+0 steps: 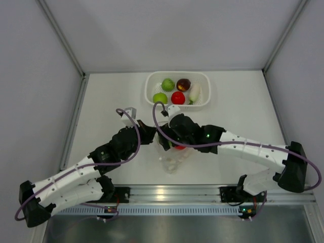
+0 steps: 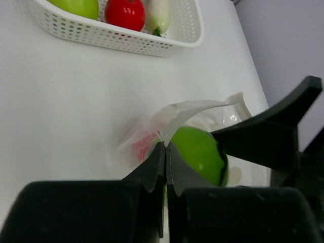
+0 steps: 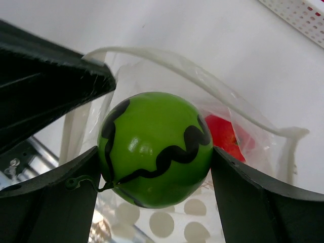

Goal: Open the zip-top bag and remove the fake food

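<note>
Right pincer (image 3: 156, 152) grips ball (image 3: 157, 147); bag (image 1: 174, 163) mouth faces basket (image 1: 177, 74).

Top view: high, behind arm bases, looking down over whole table (image 1: 111, 101). Left wrist: low, close, facing basket (image 2: 126, 43). Right wrist: nearest, on green ball (image 3: 157, 147). All three share bag (image 1: 174, 161); wrists also ball.
</note>
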Controlling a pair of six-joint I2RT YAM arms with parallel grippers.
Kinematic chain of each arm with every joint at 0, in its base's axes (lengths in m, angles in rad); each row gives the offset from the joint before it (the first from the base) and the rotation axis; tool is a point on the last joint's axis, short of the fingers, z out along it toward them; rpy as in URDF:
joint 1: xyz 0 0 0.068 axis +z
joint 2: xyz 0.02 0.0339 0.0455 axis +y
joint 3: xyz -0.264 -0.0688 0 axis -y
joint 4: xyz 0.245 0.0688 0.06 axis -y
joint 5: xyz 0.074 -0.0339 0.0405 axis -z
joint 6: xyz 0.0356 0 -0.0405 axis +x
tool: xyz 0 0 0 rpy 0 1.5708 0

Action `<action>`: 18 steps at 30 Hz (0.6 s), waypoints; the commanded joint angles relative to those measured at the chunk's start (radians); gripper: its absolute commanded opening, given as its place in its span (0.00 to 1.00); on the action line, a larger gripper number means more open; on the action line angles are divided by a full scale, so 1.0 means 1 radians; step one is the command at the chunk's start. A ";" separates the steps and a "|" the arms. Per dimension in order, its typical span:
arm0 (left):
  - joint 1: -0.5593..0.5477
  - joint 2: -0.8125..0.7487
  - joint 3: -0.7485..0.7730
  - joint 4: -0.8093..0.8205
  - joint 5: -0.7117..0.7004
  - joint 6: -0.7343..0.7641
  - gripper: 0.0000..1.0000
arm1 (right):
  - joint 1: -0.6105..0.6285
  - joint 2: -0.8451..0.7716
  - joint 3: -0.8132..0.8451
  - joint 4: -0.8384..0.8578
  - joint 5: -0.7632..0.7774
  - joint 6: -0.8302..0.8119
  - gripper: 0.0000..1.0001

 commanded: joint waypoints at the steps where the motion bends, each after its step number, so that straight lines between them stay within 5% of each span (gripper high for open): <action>1: 0.002 0.004 0.057 -0.054 -0.122 0.002 0.00 | 0.020 -0.120 0.025 0.011 -0.084 -0.016 0.32; 9: 0.004 0.026 0.051 -0.133 -0.202 -0.124 0.00 | 0.020 -0.277 0.074 -0.063 -0.105 -0.039 0.32; 14: 0.004 0.012 0.049 -0.197 -0.239 -0.157 0.00 | 0.008 -0.398 0.093 0.011 0.166 -0.046 0.30; 18: 0.004 -0.014 0.043 -0.211 -0.237 -0.160 0.00 | -0.113 -0.369 0.158 0.007 0.237 -0.099 0.30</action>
